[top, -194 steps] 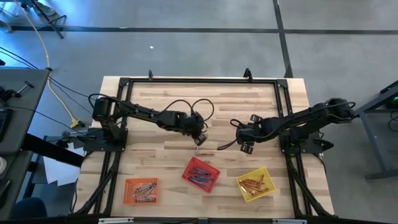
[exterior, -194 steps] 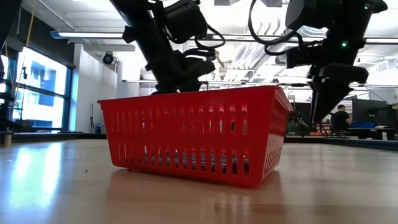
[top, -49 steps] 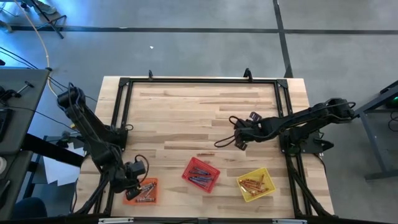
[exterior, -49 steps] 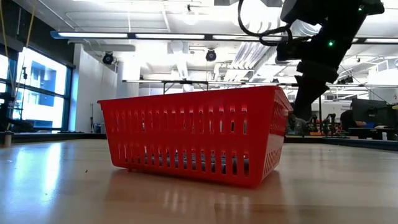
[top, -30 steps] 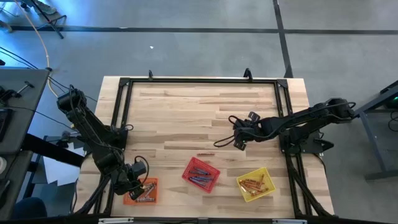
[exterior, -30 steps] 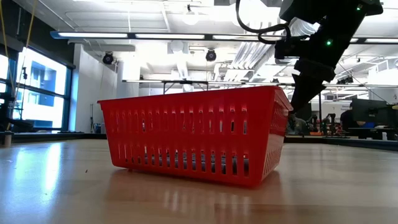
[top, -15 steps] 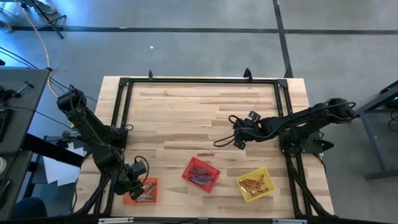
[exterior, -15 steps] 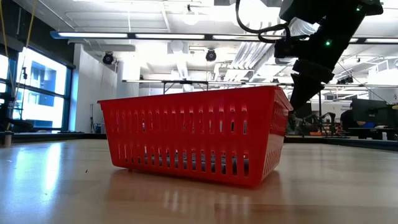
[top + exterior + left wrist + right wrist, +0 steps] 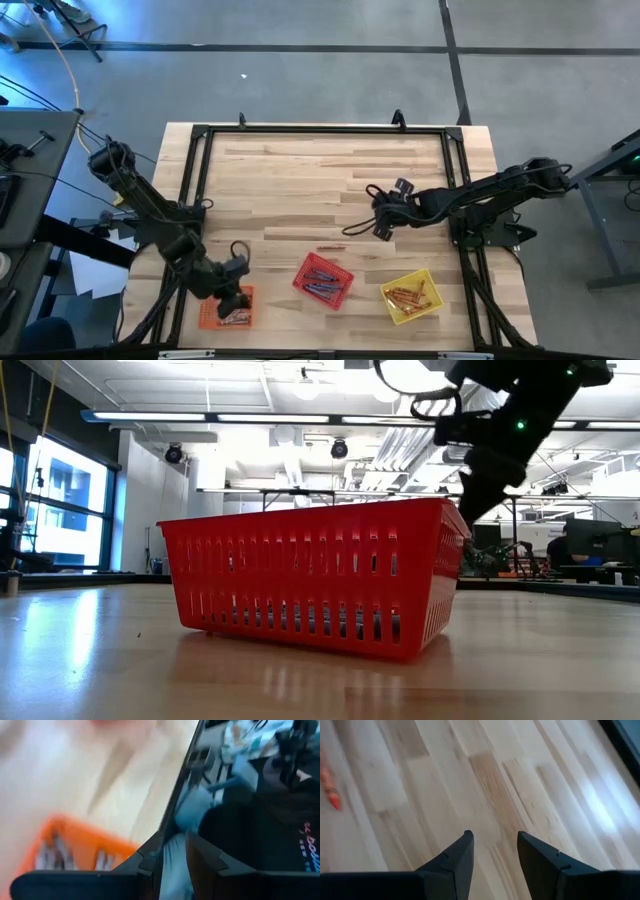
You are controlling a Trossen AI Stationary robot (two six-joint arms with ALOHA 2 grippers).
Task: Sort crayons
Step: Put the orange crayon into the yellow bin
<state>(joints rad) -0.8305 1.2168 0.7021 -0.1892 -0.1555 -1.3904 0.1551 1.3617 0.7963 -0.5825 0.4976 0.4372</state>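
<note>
One reddish-orange crayon [image 9: 330,247] lies flat on the bare wood near the table's middle; it also shows in the right wrist view [image 9: 330,785]. My right gripper [image 9: 380,222] [image 9: 495,837] is open and empty, above the table to the right of that crayon. My left gripper [image 9: 238,293] [image 9: 172,857] hovers over the orange basket [image 9: 215,312] at the near left, fingers a little apart with nothing between them. Grey crayons [image 9: 55,856] lie in the orange basket. Bluish crayons lie in the red basket [image 9: 323,280] and orange ones in the yellow basket [image 9: 410,296].
The three mesh baskets stand in a row along the table's near edge. A black frame [image 9: 320,130] runs around the table top. The red basket [image 9: 320,575] fills the low view. Bare wood lies across the middle and far half.
My left gripper has swung from the table's middle to the orange basket and now stands over the basket's far right part. My right gripper has drifted a little toward the table's left, toward the loose crayon. The crayon and baskets have stayed put.
</note>
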